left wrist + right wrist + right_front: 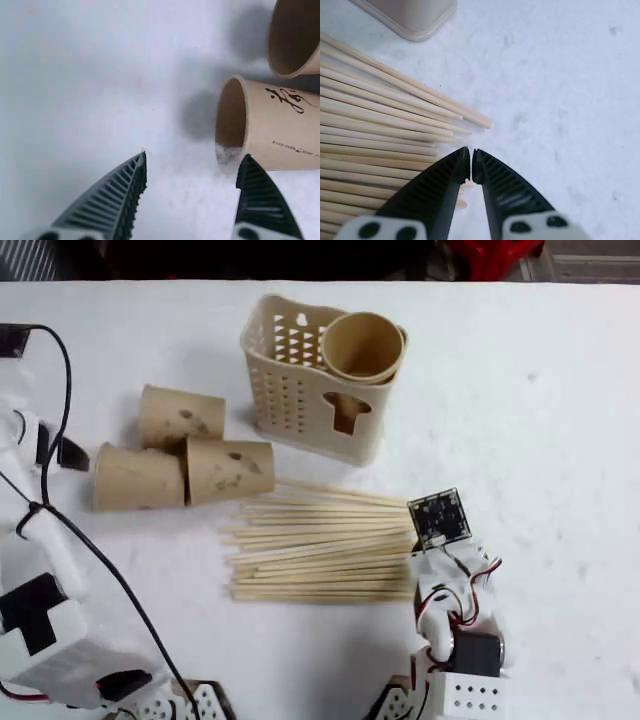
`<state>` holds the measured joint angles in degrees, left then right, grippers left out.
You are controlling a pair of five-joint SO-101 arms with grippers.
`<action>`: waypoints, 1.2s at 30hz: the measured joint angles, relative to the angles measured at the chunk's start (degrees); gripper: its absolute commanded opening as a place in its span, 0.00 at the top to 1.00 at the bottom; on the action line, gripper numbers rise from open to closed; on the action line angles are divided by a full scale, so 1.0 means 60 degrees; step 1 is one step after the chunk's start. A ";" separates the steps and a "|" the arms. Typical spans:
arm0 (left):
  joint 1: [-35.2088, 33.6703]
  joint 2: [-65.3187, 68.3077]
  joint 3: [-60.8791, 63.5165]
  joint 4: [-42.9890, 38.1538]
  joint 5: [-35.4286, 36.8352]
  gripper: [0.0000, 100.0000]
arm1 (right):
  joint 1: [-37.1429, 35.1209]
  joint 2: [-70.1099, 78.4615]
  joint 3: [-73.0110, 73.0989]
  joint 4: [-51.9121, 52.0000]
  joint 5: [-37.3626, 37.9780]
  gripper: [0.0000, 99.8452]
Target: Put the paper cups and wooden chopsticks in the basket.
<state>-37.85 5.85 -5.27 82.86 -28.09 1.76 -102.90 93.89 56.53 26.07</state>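
Observation:
Three paper cups lie on their sides at the left of the table: one [180, 415] behind, two [137, 478] [230, 470] in front. A fourth cup [362, 345] stands inside the beige basket [290, 380]. A pile of wooden chopsticks [320, 545] lies in front of the basket. My left gripper [195, 162] is open just short of the mouth of a lying cup [265, 130], with one fingertip [247, 167] near its rim. My right gripper [471, 156] is shut and holds nothing, beside the chopstick ends [385, 140].
The left arm [40, 450] and its black cable run along the table's left edge. The right arm [450, 585] stands at the front, right of the chopsticks. A corner of the basket base [410, 15] is near the chopstick tips. White table lies open at the right.

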 measured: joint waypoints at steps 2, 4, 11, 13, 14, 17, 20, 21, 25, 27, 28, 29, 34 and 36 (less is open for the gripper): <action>0.0044 0.0000 -0.0015 0.0000 0.0000 0.71 | 0.0000 0.0000 0.0000 0.0000 0.0000 0.98; 0.0234 0.0000 -0.0015 0.0000 0.0000 0.71 | 0.0000 0.0000 0.0000 0.0000 0.0000 0.98; 0.0703 0.0000 0.1201 -0.1436 -0.0015 0.71 | 0.0000 0.0000 0.0000 0.0000 0.0000 0.98; 0.0674 -0.0015 0.1773 -0.2198 0.0000 0.71 | 0.0000 0.0000 0.0000 0.0000 0.0000 0.98; 0.0674 -0.0029 0.2022 -0.2549 0.0000 0.71 | 0.0000 0.0000 0.0000 0.0000 0.0000 0.98; 0.0498 -0.0015 0.2403 -0.3429 0.0000 0.71 | 0.0000 0.0000 0.0000 0.0000 0.0000 0.98; 0.0029 0.0381 0.2110 -0.3810 0.0000 0.71 | -0.0015 0.0000 0.0088 0.0000 0.0000 0.98; -0.0264 0.0615 0.1934 -0.3868 0.0000 0.71 | -0.0029 0.0000 0.0088 -0.0044 0.0000 0.98; -0.1172 0.2051 0.1319 -0.3795 -0.0147 0.71 | 0.0000 0.0000 0.0088 -0.0132 0.0000 0.98; -0.1333 0.2623 0.0879 -0.3619 -0.0366 0.71 | -0.0029 0.0000 0.0088 -0.0132 0.0000 0.98; -0.1465 0.2857 0.0601 -0.3458 -0.0454 0.71 | -0.0015 0.0000 0.0088 -0.0132 0.0000 0.98; -0.1582 0.3092 0.0322 -0.3297 -0.0484 0.71 | 0.0000 0.0000 0.0088 -0.0132 0.0000 0.98; -0.1949 0.3443 -0.1524 -0.2022 -0.0527 0.71 | -0.0015 0.0000 0.0088 -0.0132 0.0000 0.98; -0.2022 0.3443 -0.2564 -0.1231 -0.0527 0.71 | 0.0015 0.0000 0.0088 -0.0132 0.0000 0.98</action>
<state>-49.98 26.51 -20.66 75.47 -31.25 1.85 -102.90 94.42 55.74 26.07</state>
